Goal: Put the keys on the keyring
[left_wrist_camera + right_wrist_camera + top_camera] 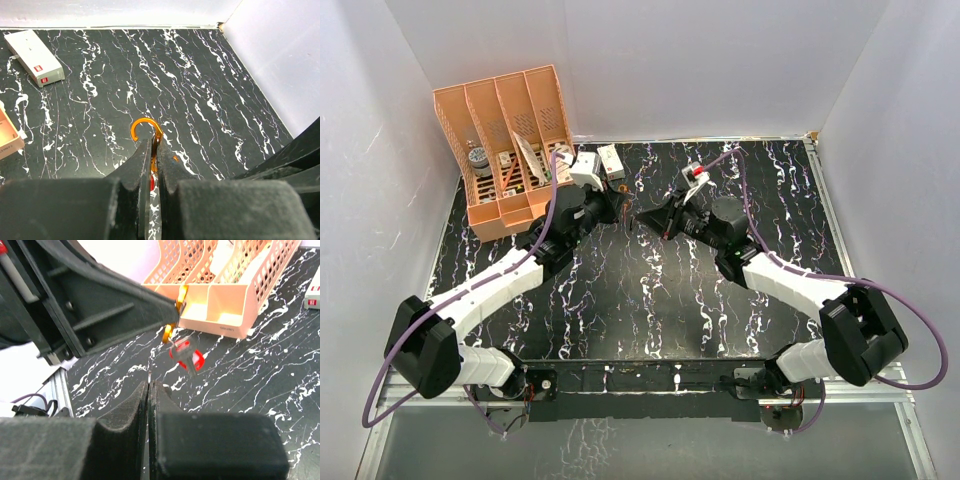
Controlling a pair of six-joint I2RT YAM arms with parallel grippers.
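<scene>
Nearest us, at the bottom of the right wrist view, our right gripper is pressed shut; we cannot tell whether it pinches the black-headed key. Beyond, mid-frame, the red-headed key hangs from the keyring, which our left gripper clamps. We judge one key threaded. The next move calls for fine alignment with the ring's opening.

No text can be read in full. The red label on the white box, upper left of the left wrist view, is too small. Print on the orange organizer's front wall, right wrist view, is illegible.
</scene>
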